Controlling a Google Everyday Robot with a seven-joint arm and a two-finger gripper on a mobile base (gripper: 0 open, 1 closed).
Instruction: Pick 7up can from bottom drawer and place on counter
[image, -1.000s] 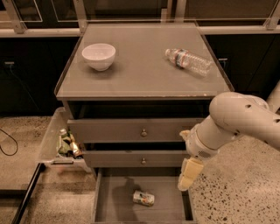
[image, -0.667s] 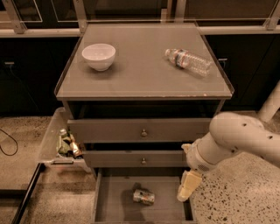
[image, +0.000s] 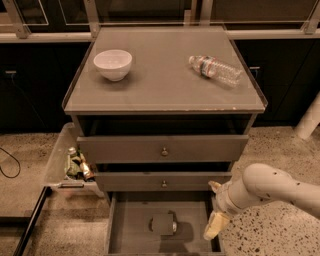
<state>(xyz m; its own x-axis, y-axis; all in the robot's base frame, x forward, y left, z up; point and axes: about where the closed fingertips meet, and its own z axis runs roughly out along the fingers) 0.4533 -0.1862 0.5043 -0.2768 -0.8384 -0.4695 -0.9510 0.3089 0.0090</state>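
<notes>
The bottom drawer (image: 130, 231) is pulled open at the foot of the cabinet. The 7up can (image: 164, 224) lies on its side near the middle of the drawer floor, its silvery end facing right. My gripper (image: 215, 222) hangs at the end of the white arm over the drawer's right edge, to the right of the can and apart from it. The counter (image: 160, 85) is the flat grey-beige top of the cabinet, well above the gripper.
A white bowl (image: 113, 64) stands at the counter's left rear. A clear water bottle (image: 215, 69) lies at its right rear. The two knobbed drawers (image: 162, 150) stand slightly open above. A tray of items (image: 75, 167) sits left of the cabinet.
My arm has dropped lower and the gripper has come down beside the open bottom drawer's right edge. The can has not moved.
</notes>
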